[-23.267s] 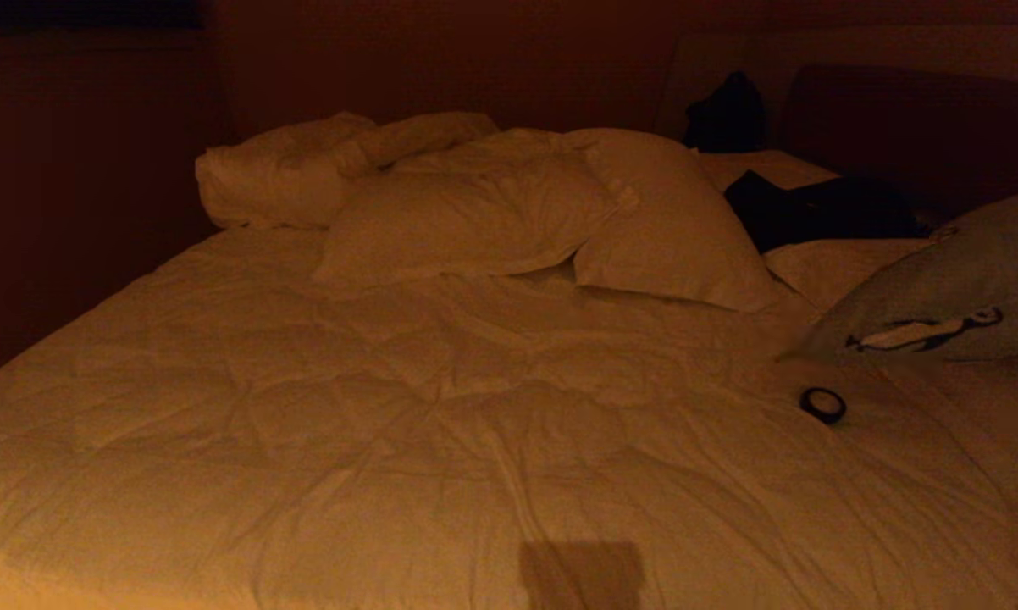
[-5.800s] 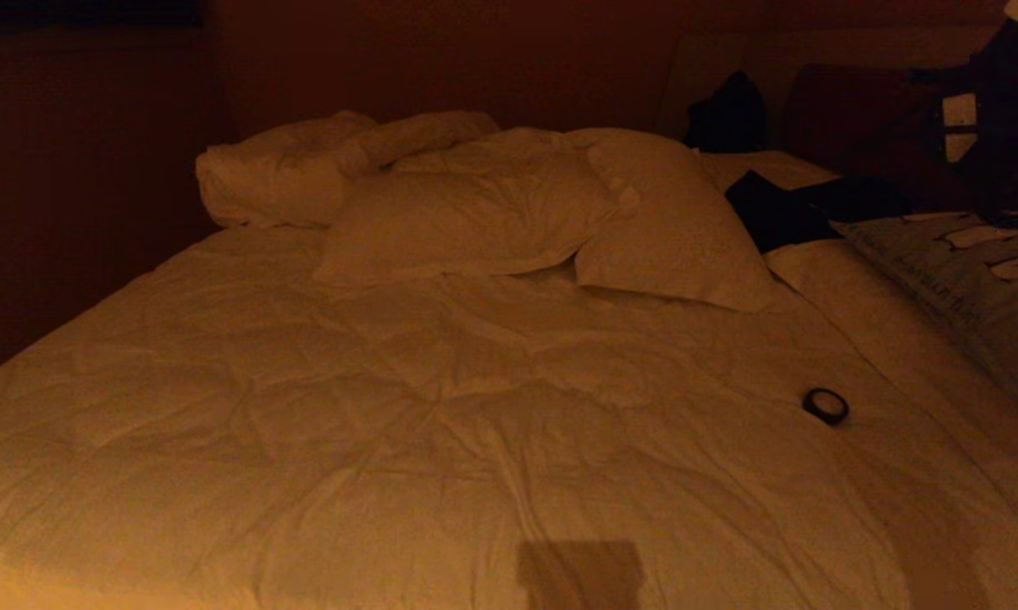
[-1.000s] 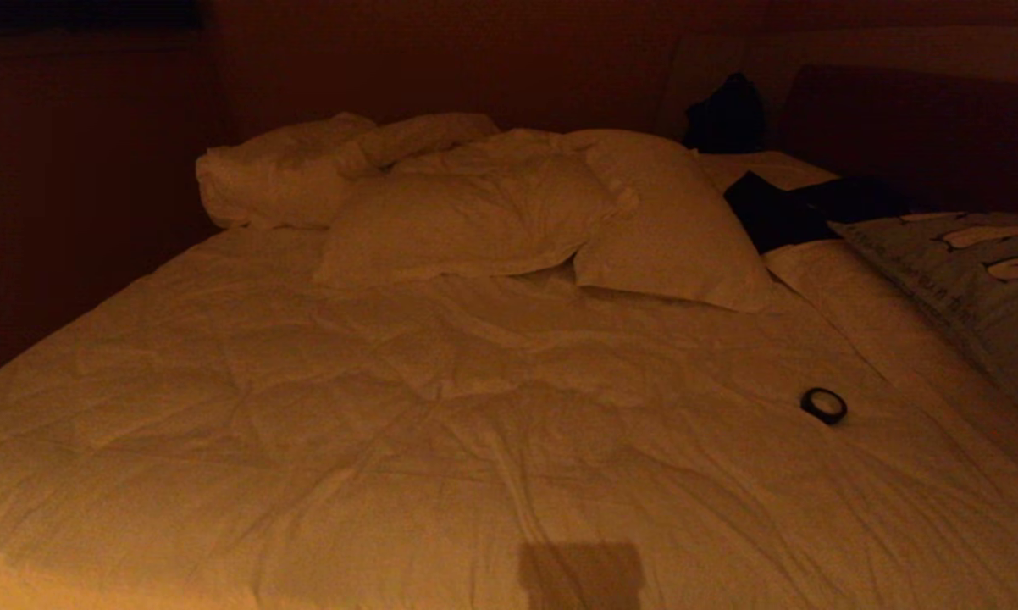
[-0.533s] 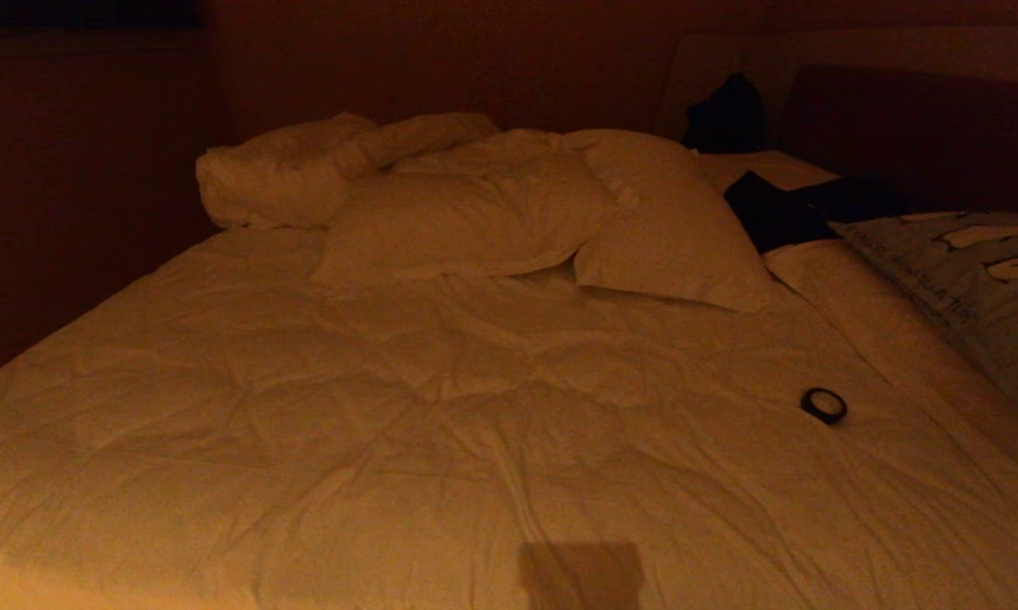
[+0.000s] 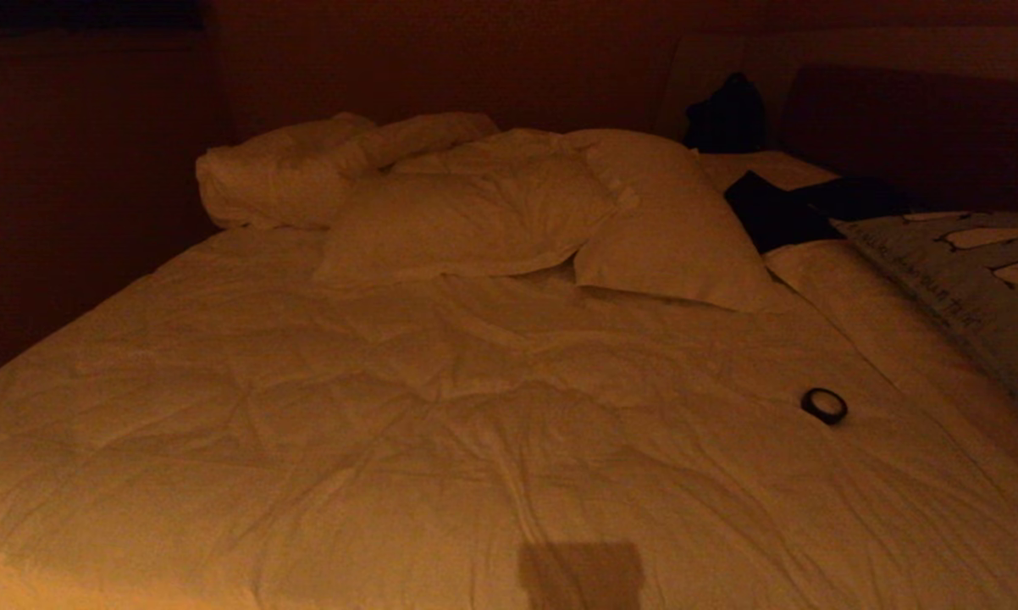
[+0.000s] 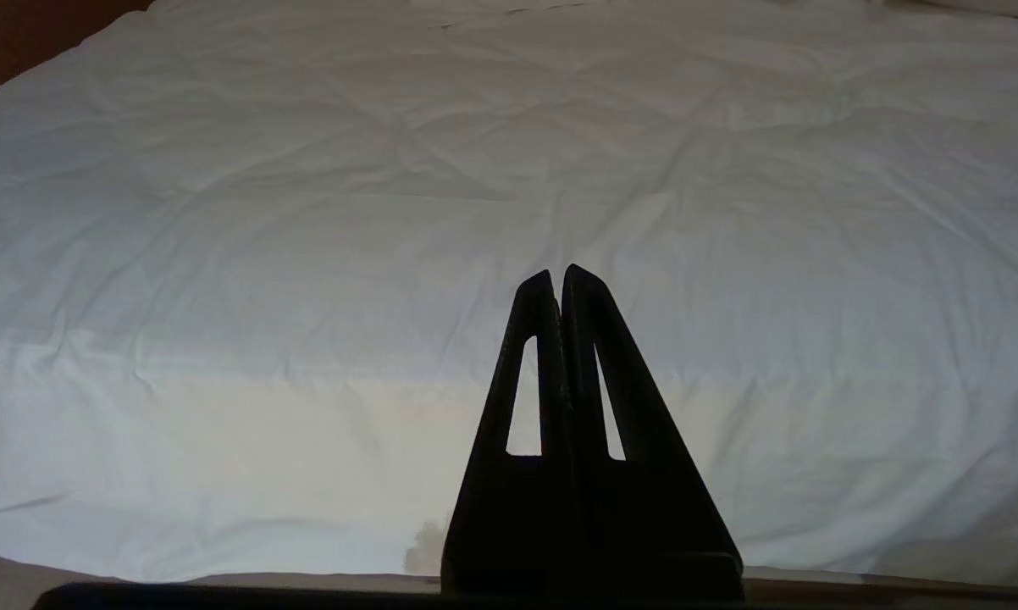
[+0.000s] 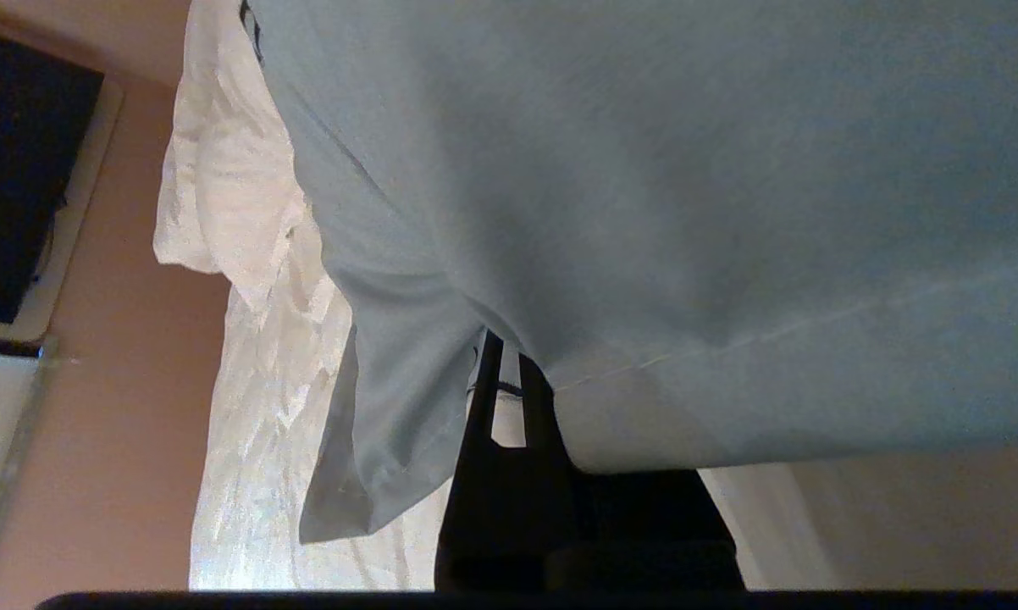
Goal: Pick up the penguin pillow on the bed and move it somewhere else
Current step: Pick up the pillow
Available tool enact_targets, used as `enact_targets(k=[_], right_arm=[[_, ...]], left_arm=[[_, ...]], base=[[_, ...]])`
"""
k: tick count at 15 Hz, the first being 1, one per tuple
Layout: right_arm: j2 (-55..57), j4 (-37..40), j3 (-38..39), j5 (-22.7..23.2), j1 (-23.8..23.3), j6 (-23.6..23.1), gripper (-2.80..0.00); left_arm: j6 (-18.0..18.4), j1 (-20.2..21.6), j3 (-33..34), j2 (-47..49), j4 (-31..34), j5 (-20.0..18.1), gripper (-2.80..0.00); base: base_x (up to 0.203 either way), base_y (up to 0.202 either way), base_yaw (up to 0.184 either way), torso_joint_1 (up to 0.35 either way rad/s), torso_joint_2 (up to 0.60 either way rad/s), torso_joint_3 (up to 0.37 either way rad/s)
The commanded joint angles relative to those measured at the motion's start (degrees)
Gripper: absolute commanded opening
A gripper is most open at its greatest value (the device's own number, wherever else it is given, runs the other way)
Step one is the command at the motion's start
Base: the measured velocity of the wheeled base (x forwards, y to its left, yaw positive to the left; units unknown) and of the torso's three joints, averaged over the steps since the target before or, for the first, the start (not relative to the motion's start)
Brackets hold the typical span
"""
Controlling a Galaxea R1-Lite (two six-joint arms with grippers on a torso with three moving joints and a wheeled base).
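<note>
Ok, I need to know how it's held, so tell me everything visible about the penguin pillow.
The pale grey-blue fabric penguin pillow lies at the right edge of the cream-white quilted bed, printed with black-and-white penguins and a text line along its flange. Its limp flanged edge is pinched in the shut right hand.

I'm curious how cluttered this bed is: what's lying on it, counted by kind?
Plain white pillows: 3, heaped together, so the count is rough
Pale grey-blue penguin-print pillow: 1
Small black ring: 1
Dark cloth heap: 1
Total: 6
</note>
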Motion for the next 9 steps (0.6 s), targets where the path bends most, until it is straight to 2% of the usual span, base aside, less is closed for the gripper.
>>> enact_targets(k=[1, 7, 9], right_arm=[[-0.13, -0.1, -0.2, 0.31, -0.8, 1.0, -2.8], [-0.55, -0.19, -5.39, -0.27, -3.43, 10.54, -2.8], [-1.14, -0.2, -8.04, -3.1, -3.35, 14.77, -2.8]], left_arm=[[-0.04, 0.07, 0.18, 0.04, -0.02, 0.0, -2.8], [-0.04, 0.0, 0.18, 0.04, -0.02, 0.0, -2.8], [-0.04, 0.0, 0.18, 0.04, -0.02, 0.0, -2.8]], base=[[0.0, 0.0, 0.0, 0.0, 0.0, 0.0], [0.0, 0.0, 0.0, 0.0, 0.0, 0.0], [0.0, 0.0, 0.0, 0.0, 0.0, 0.0]])
